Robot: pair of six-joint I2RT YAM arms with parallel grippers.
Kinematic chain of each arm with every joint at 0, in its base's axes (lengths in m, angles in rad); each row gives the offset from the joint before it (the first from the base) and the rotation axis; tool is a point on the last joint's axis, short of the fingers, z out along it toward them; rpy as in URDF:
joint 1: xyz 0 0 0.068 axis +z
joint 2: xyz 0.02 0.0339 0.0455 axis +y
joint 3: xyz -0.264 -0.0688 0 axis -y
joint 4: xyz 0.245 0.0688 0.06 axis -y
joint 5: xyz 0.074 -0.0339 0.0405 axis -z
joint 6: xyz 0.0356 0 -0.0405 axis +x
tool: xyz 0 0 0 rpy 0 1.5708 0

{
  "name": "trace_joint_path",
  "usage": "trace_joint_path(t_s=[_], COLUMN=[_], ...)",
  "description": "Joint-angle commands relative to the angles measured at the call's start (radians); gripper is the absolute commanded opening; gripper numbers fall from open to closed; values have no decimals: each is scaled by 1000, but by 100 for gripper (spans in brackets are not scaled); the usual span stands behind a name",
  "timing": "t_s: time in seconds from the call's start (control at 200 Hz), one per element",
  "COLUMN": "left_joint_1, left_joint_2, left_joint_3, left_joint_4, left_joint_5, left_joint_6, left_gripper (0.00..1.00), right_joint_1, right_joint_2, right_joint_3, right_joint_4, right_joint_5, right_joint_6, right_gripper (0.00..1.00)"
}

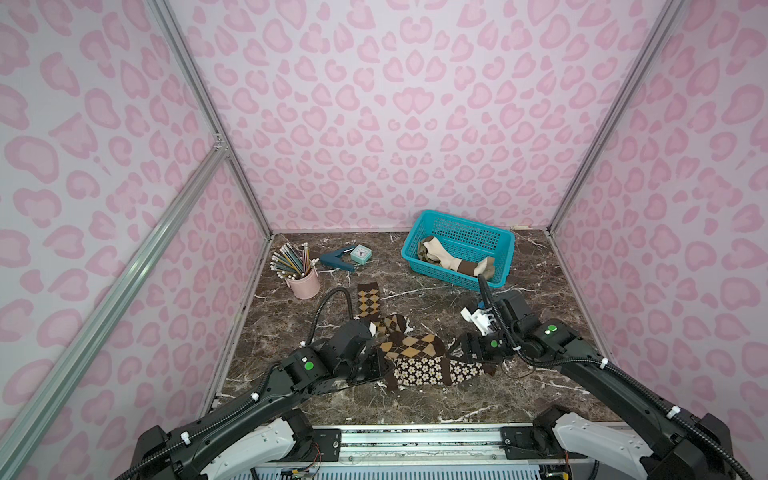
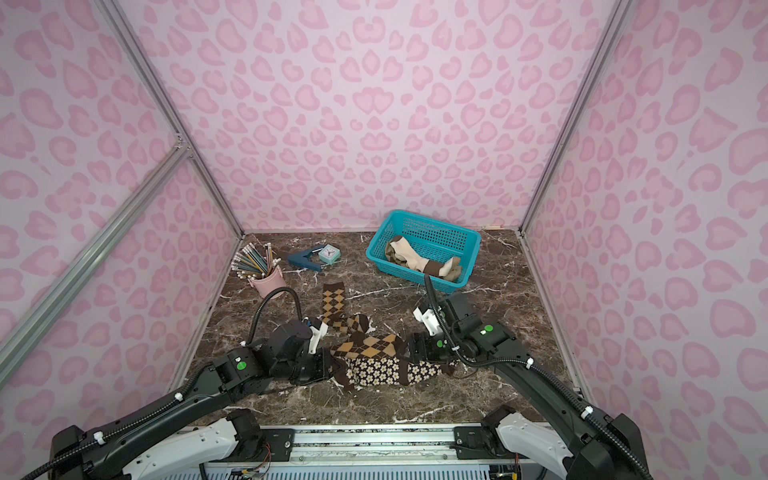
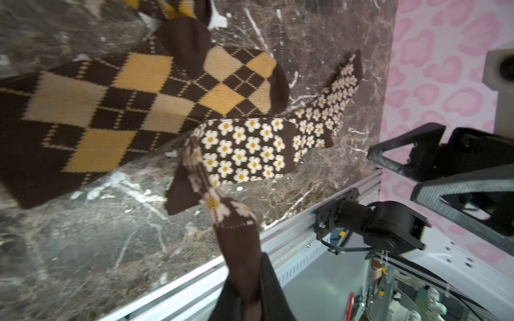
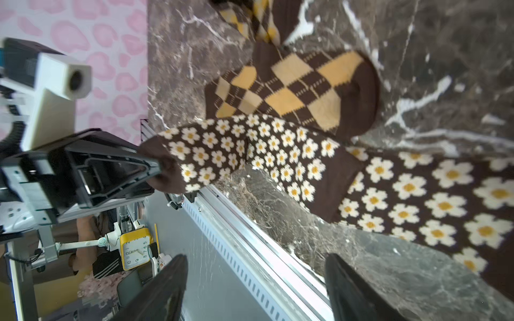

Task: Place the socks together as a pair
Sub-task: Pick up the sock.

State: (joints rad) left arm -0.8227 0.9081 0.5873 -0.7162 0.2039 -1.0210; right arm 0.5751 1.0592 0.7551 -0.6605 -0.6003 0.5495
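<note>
Looking first at the socks, found two dark brown flowered ones on the marble table (image 1: 415, 291), well to the robot's side of the teal basket (image 1: 465, 241). Saw the first flower sock (image 1: 417, 370) caught by its plain brown cuff in the left gripper (image 4: 160, 168), fingers pressed together on the cloth, that end raised off the marble and folded over, the rest lying flat. Noted its far end overlapping the second flower sock (image 1: 465, 368), stretched out flat in line with it. Found the right gripper (image 4: 256, 266) spread wide, hovering well above the marble near that second sock's free end; not touching the cloth. Made out the first argyle sock (image 1: 411, 345) touching the flowered pair on the side facing the basket, and the second argyle sock (image 1: 369, 301) running on from it toward the basket's left, the two overlapping at their meeting point. Saw cream-and-brown striped socks (image 1: 449, 262) bunched inside the basket, against its near wall. Spotted, left of the basket, a small teal clock (image 1: 360, 253), then a blue stapler-like tool (image 1: 336, 261) just beside it, and farther left again a pink cup (image 1: 305, 284) full of pencils (image 1: 286, 257). Took in pink-spotted walls (image 1: 415, 124) behind the basket and off to both its sides.
</note>
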Motion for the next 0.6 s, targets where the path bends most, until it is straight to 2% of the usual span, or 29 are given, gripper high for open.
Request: trace_joint_path(t_s=[0.0,0.12,0.315,0.595], left_joint_1=[7,13,24,25], left_joint_2=[-11,-41,-65,-74], left_joint_3=[-19,-11,-20,-21], left_joint_4=[-43,-111,-136,-129], left_joint_5=[-58,-110,-122,-117], left_joint_6=[23,21,38,46], left_gripper=[13,14,14,13], right_joint_1=[71,115,148,157], right_joint_2=[41,144,244,344], right_joint_3=[-8,20,20,0], right_joint_4=[86,34,12,109], right_joint_5=[86,147,273,287], right_joint_6=[83,75,118,139], right_gripper=[80,74,60,40])
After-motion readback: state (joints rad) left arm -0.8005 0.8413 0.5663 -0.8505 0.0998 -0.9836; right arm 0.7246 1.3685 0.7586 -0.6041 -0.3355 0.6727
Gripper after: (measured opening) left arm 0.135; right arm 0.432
